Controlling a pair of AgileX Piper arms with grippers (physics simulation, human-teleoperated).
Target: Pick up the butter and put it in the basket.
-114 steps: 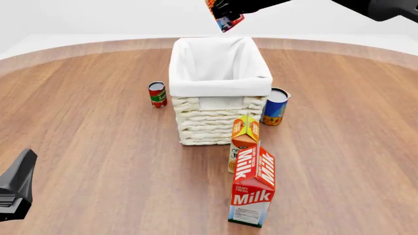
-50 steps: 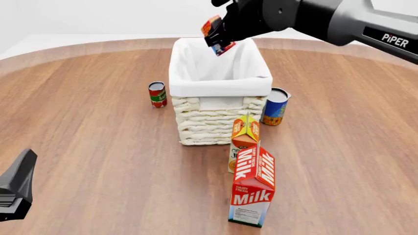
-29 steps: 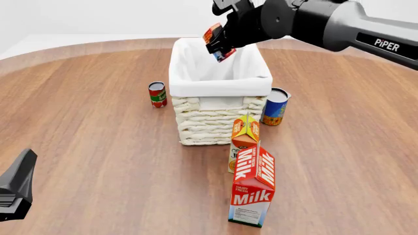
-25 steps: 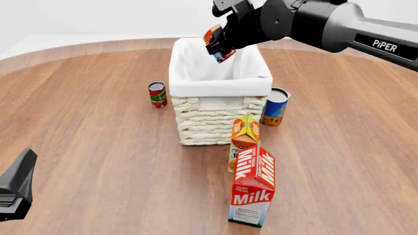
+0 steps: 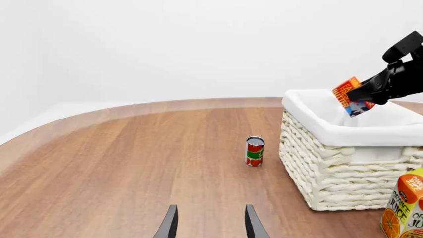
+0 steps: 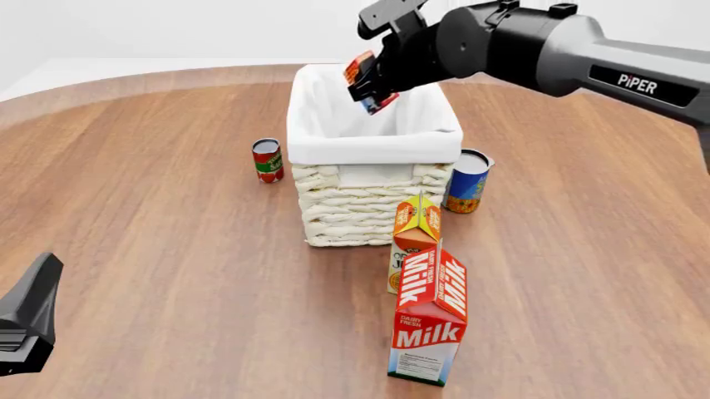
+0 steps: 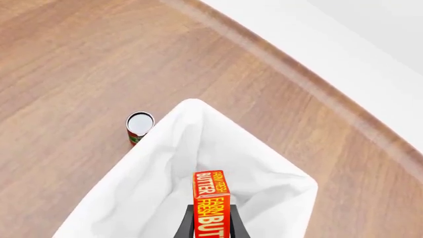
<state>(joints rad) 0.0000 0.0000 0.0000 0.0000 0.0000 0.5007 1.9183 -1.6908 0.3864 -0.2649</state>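
The butter [image 6: 364,79] is a small red-and-orange carton held on edge in the air, just above the far end of the basket [image 6: 372,145]. My right gripper [image 6: 373,83] is shut on it. The right wrist view looks down past the butter [image 7: 211,201] and right gripper [image 7: 211,229] into the white liner [image 7: 132,198]. From the left wrist view the butter [image 5: 350,95] hangs over the basket's rim [image 5: 343,134]. My left gripper [image 5: 209,228] is open and holds nothing, low over the table's near left. Only a dark part of the left arm [image 6: 28,324] appears in the front view.
A small red can [image 6: 266,160] stands left of the basket, a blue-and-orange can [image 6: 468,180] at its right. An orange juice carton [image 6: 415,237] stands against the basket's near side, with a tall milk carton [image 6: 431,316] in front of it.
My right gripper has come down with the butter from the top of the view to just above the basket's far end. Over the last half second it barely shifted. The left arm is still.
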